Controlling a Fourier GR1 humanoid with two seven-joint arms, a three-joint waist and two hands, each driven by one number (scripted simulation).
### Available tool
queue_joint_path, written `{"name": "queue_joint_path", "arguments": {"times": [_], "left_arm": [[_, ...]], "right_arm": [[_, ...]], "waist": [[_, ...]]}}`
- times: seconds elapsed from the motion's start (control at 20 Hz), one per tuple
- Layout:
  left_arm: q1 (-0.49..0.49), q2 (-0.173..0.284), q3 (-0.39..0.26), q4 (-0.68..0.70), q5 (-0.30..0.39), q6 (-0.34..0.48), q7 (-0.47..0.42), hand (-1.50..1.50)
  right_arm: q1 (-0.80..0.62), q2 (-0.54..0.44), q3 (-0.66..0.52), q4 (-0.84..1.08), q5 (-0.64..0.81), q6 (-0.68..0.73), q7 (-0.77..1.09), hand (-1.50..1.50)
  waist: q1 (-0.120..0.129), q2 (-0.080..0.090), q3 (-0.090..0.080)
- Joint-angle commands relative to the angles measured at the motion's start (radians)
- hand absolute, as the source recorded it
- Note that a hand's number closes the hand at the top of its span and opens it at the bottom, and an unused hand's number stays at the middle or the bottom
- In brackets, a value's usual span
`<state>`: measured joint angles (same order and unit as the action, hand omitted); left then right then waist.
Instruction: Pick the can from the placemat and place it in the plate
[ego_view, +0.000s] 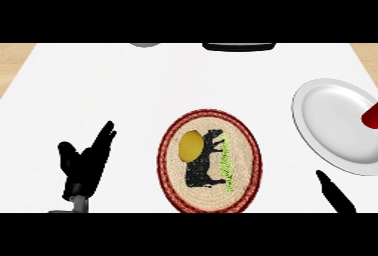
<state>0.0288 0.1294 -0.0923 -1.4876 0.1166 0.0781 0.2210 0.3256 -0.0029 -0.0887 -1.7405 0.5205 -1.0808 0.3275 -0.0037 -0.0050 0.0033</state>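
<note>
Tabletop (111, 85): carries the plate (332, 125) at right and the placemat (209, 161) at centre.
Can (191, 145): you see it on the placemat, upright, yellow top toward you.
Left robot hand (85, 162): fingers straight, resting left of the can.
Right robot hand (334, 193): lower right; finger state cannot be told.
Nearer hand: the left; the right lies toward the plate.

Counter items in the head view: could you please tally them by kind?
Can: 1
Placemat: 1
Plate: 1
Red item at right edge: 1
Partly cut-off items at far edge: 2
Total: 6
</note>
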Motion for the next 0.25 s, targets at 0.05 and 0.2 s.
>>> {"name": "queue_joint_path", "arguments": {"times": [0.05, 0.2], "left_arm": [[-0.029, -0.02, -0.01, 0.045, -0.024, -0.001, 0.019, 0.0], [0.012, -0.018, 0.003, 0.012, -0.005, -0.008, 0.015, 0.0]], "right_arm": [[0.05, 0.003, 0.162, 0.016, 0.119, -0.175, 0.11, -1.5], [0.137, 0.003, 0.179, -0.039, 0.135, -0.197, 0.142, -1.5]], "waist": [[0.001, 0.006, -0.004], [0.0, 0.005, -0.004]]}}
